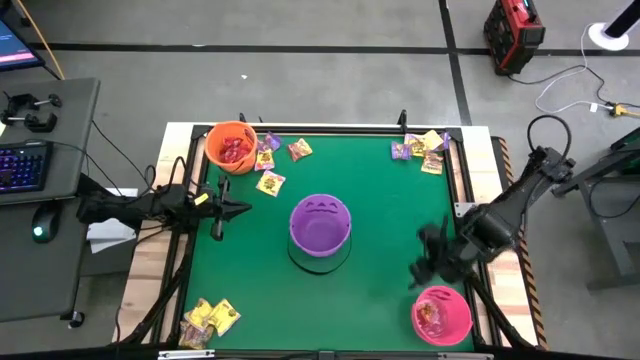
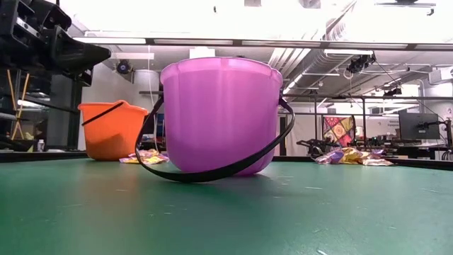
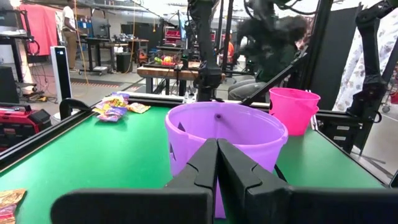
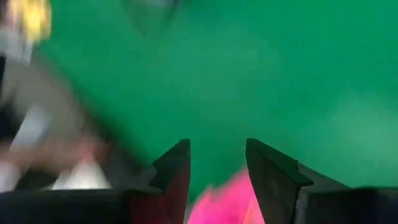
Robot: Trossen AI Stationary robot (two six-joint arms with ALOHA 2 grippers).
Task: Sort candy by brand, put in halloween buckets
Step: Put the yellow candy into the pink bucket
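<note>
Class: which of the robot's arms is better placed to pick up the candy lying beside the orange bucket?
Left. Its shut gripper hovers near the loose candy by the orange bucket; the right gripper is by the pink bucket.

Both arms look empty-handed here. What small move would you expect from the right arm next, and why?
Probably a swing away from the pink bucket toward the candy pile at the table's far right corner. The right gripper sits just beside that bucket with fingers open and nothing between them, and unsorted packets remain there. The left gripper, shut and empty, waits near the orange bucket.
</note>
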